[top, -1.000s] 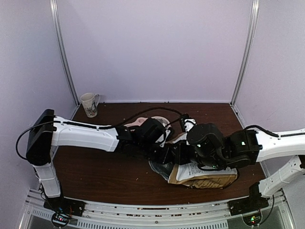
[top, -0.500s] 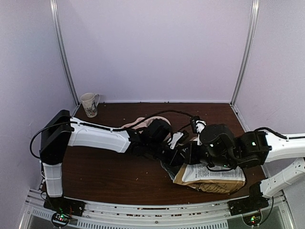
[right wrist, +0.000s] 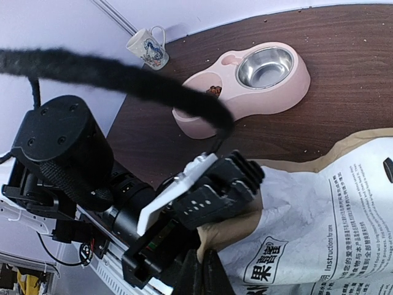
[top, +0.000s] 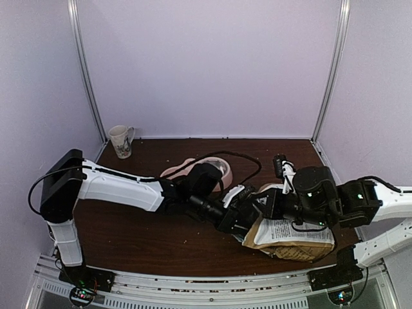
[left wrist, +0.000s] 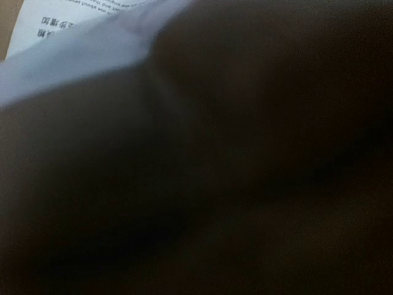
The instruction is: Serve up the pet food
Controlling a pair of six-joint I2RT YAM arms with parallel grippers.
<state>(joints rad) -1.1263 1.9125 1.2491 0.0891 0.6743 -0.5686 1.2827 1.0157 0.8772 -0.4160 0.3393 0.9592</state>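
A little kibble [right wrist: 213, 91] lies in the bowl's [right wrist: 279, 98] pink side, beside its bare steel cup [right wrist: 265, 64]. The right gripper [right wrist: 198, 275] is pinched closed on the bag [right wrist: 319, 203]. The left gripper [top: 238, 214] is against the bag, and I cannot tell how its jaws stand.

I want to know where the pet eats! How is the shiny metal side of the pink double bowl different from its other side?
The shiny metal cup looks empty; the plain pink side holds a few reddish-brown kibble pellets. The metal cup shows fully; a black cable hides part of the pink side. Both sit in one pink double bowl.
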